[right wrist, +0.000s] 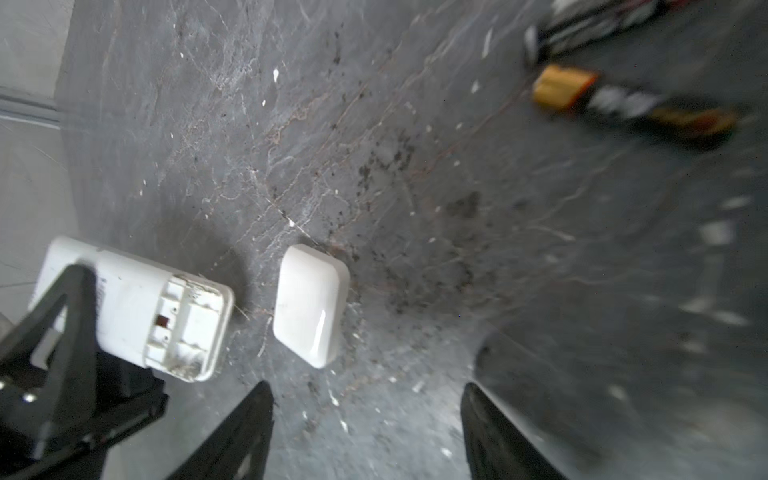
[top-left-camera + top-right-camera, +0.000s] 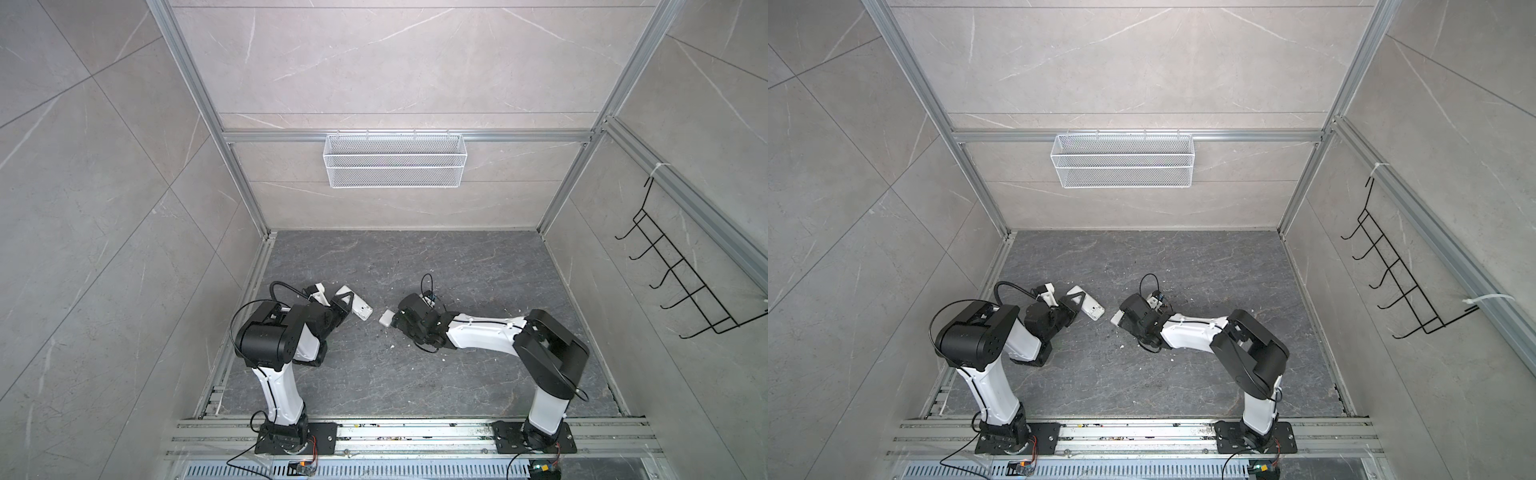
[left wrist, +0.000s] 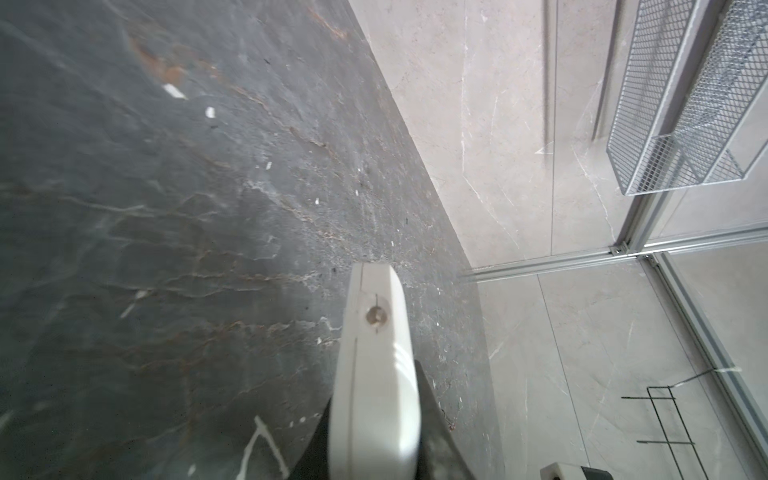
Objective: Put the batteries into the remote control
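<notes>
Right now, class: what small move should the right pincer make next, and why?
Probably swing the open right pincer toward the gold-ended battery: the remote has an empty bay, the cover already lies off beside it, and the pincer holds nothing.

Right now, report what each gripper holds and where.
Left gripper: remote control, fingers clamping its flat faces around mid-body, open battery bay end sticking out. Right gripper: open, nothing held.

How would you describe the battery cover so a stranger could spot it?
On the dark stone tabletop, find the remote control held in the left gripper. Just off its open battery bay, not touching it, lies the battery cover. It is the small, glossy white rounded slab: plain, unlike the remote, and far bigger than the white specks.
</notes>
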Motion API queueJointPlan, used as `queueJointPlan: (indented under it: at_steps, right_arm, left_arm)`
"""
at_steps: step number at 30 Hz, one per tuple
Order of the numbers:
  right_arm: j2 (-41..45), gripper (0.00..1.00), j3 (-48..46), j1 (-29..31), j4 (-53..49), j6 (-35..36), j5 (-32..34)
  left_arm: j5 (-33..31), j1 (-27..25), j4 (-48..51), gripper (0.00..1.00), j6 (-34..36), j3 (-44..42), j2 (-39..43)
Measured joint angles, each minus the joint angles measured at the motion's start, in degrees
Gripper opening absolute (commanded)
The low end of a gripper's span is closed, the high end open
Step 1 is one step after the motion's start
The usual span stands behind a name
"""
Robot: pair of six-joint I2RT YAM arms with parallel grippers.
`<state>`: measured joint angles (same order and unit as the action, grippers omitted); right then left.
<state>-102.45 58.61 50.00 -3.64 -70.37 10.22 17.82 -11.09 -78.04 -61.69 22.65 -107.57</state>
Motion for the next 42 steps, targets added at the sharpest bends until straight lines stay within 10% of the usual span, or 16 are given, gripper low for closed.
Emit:
queueJointPlan:
  at_steps: [11, 26, 42]
  right_arm:
    - [6.88, 0.77, -3.98, -0.76, 10.47, 9.09, -6.78]
    - [3.63, 0.74, -2.84, -1.6, 33.57, 2.29, -13.57]
    - [-2.78, 0.41, 4.2, -1.77, 39.67, -4.28, -12.61]
  left_arm:
    - [4.74, -1.36, 0.07, 0.0, -10.23, 2.21, 0.87]
    - [-4.31, -5.49, -0.04, 0.0, -32.87, 3.96, 11.32]
    - [-8.31, -8.92, 0.0, 0.0, -39.47, 3.78, 13.68]
